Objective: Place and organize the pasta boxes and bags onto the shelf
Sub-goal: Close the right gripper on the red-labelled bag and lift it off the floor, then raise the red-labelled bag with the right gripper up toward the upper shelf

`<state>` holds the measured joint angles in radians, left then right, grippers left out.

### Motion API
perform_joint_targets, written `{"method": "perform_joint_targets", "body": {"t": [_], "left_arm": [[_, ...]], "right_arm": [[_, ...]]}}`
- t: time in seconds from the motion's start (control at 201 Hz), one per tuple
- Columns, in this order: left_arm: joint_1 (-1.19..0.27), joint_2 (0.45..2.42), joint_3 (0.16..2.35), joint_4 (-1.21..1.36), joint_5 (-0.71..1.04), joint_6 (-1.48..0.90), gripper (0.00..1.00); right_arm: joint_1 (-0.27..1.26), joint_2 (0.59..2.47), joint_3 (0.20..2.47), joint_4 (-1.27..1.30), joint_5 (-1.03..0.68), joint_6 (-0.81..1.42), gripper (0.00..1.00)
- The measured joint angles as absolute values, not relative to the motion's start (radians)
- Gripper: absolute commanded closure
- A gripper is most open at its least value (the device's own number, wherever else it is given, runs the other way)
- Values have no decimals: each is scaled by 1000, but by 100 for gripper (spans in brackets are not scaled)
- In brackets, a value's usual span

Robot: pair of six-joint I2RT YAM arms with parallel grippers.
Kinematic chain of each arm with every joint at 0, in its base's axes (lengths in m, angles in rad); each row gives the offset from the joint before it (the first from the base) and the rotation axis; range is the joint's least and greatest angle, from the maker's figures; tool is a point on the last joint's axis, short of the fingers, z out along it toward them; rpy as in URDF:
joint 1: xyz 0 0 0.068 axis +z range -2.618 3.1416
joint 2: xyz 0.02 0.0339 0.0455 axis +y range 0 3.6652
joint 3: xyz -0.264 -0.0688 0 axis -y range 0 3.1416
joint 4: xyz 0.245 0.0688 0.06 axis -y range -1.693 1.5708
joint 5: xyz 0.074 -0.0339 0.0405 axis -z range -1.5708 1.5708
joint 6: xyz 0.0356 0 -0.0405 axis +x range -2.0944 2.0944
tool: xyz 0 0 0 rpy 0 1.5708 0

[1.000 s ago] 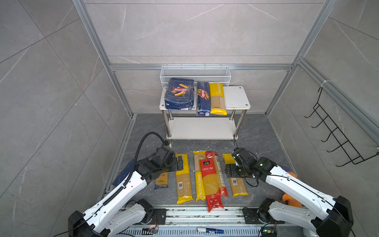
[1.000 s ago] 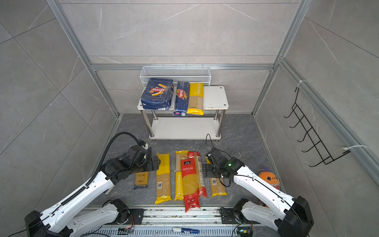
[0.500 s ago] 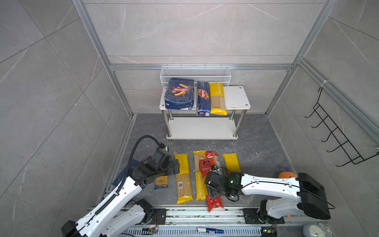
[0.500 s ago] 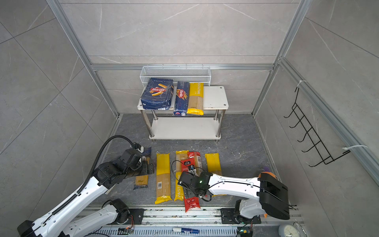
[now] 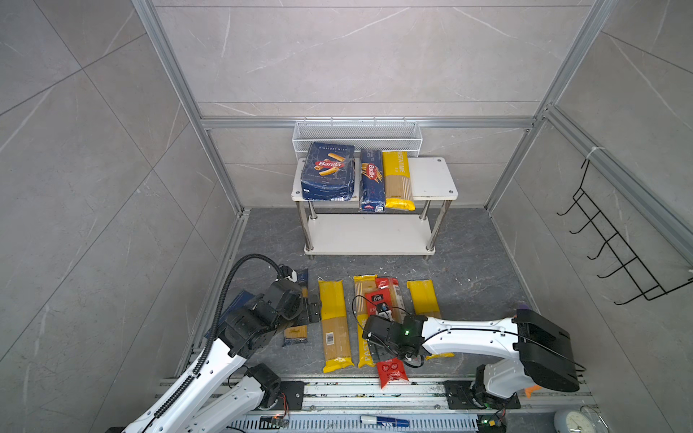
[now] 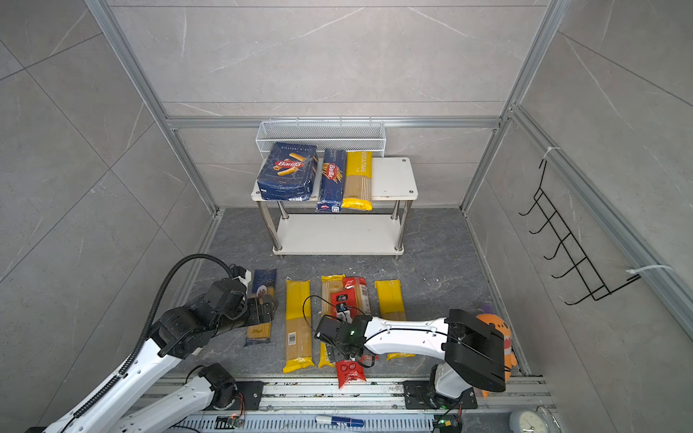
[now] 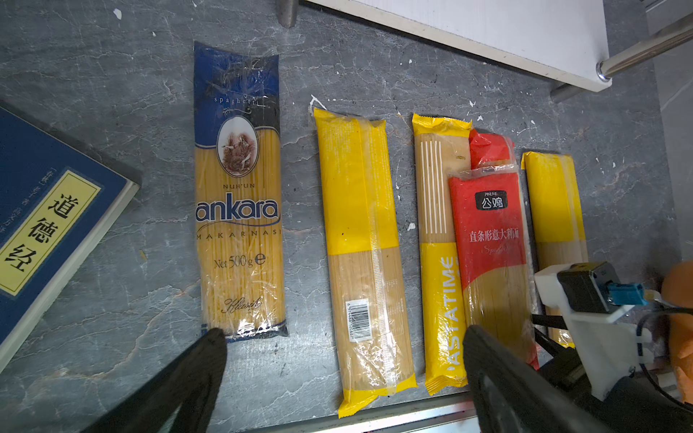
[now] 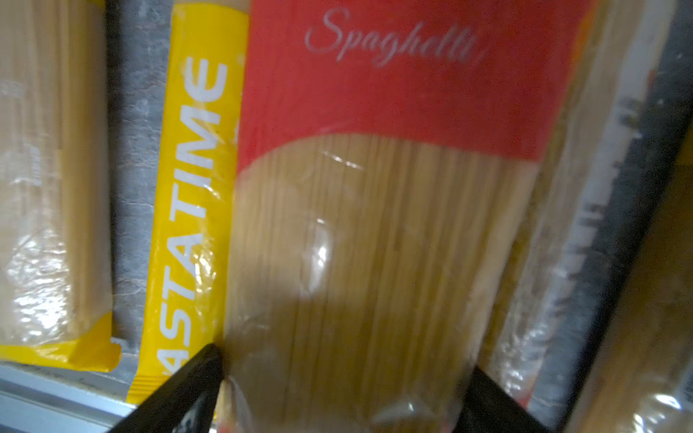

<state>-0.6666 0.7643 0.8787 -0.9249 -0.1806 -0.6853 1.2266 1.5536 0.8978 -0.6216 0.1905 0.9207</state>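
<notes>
Grey-tiled walls, aluminium framing and a dark stone floor. At upper centre of both top views, against the back wall, the shelf, with a wire mesh basket just behind its top board. On that board, side by side from the left: the wide Barilla box, the narrow Barilla box and the shelved yellow bag, the last two jutting slightly over the front edge. At lower centre, flat on the floor in a row from the left: the ankara bag, the first yellow bag, then the PASTATIME bag, overlapped along one long edge by the red bag, with a second red bag peeking out beneath, and further right the last yellow bag, partly under the right arm. At lower left, the left gripper, spread wide above the near ends of the ankara bag and the first yellow bag, holding nothing. Reaching in from lower right, the right gripper, jaws apart and straddling the clear lower part of the red bag, one finger at each long edge; wrist view blurred, so contact with the film hard to call, though no squeeze evident. Left of the ankara bag, a blue book; at far lower right, an orange plush toy; on the right wall, a black hook rack.
</notes>
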Motion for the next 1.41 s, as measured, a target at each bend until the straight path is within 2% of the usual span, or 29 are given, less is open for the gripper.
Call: {"method": "perform_joint_targets", "body": {"t": [0.179,0.219,0.353,0.488,0.627,0.777,1.065,1.225,1.409], "left_arm": [[-667,765,879,-930,-181,-685,0],[-667,765,879,-932,-181,-685,0],[-667,765,879,-939,-182,-685,0],[-667,764,879,-944,-183,-685,0],[-667,764,879,-944,-189,-685,0],[-667,770,879,-945,-199,-685,0],[-667,804,892,-944,-204,-685,0],[-667,823,921,-944,-205,-685,0],[-667,863,961,-943,-207,-685,0]], "right_arm": [[1226,1596,921,-623,189,920,19],[1222,1597,922,-622,187,918,23],[1186,1597,913,-599,151,913,48],[1154,1566,885,-577,125,916,62],[1128,1509,845,-537,104,913,72],[1093,1409,797,-530,88,896,79],[997,1178,789,-550,46,860,84],[966,1086,792,-588,33,841,85],[965,963,865,-755,52,814,84]]}}
